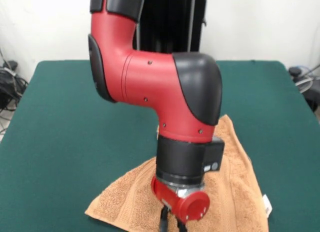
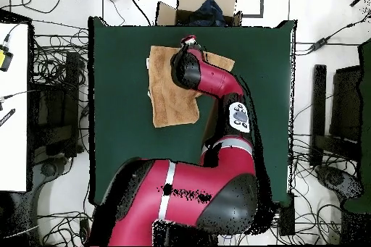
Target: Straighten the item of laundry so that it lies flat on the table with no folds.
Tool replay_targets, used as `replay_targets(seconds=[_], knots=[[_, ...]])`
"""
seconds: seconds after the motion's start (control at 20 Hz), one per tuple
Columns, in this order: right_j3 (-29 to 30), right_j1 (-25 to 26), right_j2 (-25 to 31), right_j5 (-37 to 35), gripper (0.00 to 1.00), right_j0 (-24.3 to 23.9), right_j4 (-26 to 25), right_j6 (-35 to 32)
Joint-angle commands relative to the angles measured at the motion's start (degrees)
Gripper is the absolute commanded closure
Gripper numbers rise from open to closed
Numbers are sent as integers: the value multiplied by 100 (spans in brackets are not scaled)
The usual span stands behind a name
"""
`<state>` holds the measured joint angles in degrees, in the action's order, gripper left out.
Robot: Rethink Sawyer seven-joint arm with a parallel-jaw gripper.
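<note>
A: Surroundings first. What stands around the table (image 2: 116, 114)?

B: Overhead view: an open cardboard box (image 2: 206, 3) with something dark inside sits just past the table edge farthest from the robot's base. Tangled cables (image 2: 51, 63) cover the floor along one long side, next to a white bench (image 2: 13, 114); dark equipment (image 2: 340, 114) stands off the opposite side.

A: What blocks the view?

B: The arm (image 1: 160, 92). In the front view its red elbow and black wrist cover the middle of the towel (image 1: 235, 182). Overhead, the arm's end hides the middle of the towel's edge nearest the box.

A: Gripper?

B: The gripper (image 1: 171, 226) shows in the front view only as two dark fingers (image 1: 163, 219) below the red wrist cap, cut off at the picture's bottom edge. They hang over the towel. Whether they are apart or together I cannot tell, nor whether they touch or grip the cloth.

A: Towel position?

B: Orange-tan terry, on the half of the table away from the robot's base, close to that far edge and roughly midway between the long sides. Overhead it reads as a rough rectangle with an extra flap poking out beside the arm, so not one clean flat sheet. A small white tag (image 1: 267, 204) lies at its edge in the front view.

A: Surface?

B: Dark green, felt-like, bare apart from the towel. White wall (image 1: 260, 22) behind the pedestal (image 1: 172, 22).
</note>
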<state>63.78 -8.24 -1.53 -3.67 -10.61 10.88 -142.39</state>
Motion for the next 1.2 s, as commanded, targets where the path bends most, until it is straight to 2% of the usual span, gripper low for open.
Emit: replay_targets(seconds=[0.05,0.25,0.65,0.8,0.95,1.2], knots=[[2025,-1303,-300,-1790,0,244,32,-582],[2370,-1859,-283,-2363,0,200,61,-519],[2560,-2808,-364,-3526,0,80,-14,-338],[2457,-2874,-328,-3786,0,-6,-70,-225],[2418,-2800,-274,-3735,0,-75,-149,-165],[2447,-2446,-93,-3200,0,-140,-267,-119]])
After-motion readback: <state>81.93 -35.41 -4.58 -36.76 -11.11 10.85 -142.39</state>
